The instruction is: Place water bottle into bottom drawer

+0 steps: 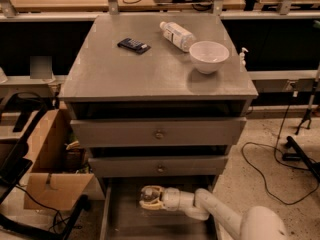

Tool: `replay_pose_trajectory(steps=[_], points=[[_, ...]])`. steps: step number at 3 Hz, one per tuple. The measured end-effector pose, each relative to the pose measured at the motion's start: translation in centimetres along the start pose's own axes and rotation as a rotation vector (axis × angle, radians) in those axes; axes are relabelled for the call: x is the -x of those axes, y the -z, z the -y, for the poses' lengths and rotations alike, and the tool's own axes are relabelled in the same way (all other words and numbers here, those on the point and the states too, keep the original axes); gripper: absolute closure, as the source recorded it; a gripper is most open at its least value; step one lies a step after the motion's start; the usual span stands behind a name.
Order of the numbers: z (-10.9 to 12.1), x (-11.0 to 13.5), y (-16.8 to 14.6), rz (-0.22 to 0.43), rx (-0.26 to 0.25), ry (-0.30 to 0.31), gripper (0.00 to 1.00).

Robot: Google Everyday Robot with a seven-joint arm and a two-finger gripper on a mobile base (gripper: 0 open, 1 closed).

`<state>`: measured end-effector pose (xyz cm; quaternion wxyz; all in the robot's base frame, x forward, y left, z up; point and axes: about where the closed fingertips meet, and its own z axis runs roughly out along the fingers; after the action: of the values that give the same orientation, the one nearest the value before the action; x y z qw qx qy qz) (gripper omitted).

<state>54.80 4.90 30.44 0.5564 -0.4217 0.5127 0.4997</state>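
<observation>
The bottom drawer (127, 224) of the grey cabinet stands pulled open, its flat grey floor showing. My gripper (150, 197) is inside it near the back, low over the floor, and my white arm (215, 211) reaches in from the lower right. The gripper is shut on a small clear object that looks like the water bottle (147, 196). Most of it is hidden by the fingers (156, 191).
On the cabinet top (125, 76) lie a bottle with a large white label (177, 35), a white bowl (209, 56) and a dark packet (133, 45). Two knobbed drawers (159, 133) overhang the open drawer. A cardboard box (50, 174) stands at the left, and cables (270, 169) lie at the right.
</observation>
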Motion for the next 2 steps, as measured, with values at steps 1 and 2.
replay_pose_trajectory(steps=[1, 2], points=[[1.4, -3.2, -1.0, 0.012, 0.015, -0.008, 1.0], [2.1, -5.1, -1.5, -0.008, 0.011, 0.019, 1.0]])
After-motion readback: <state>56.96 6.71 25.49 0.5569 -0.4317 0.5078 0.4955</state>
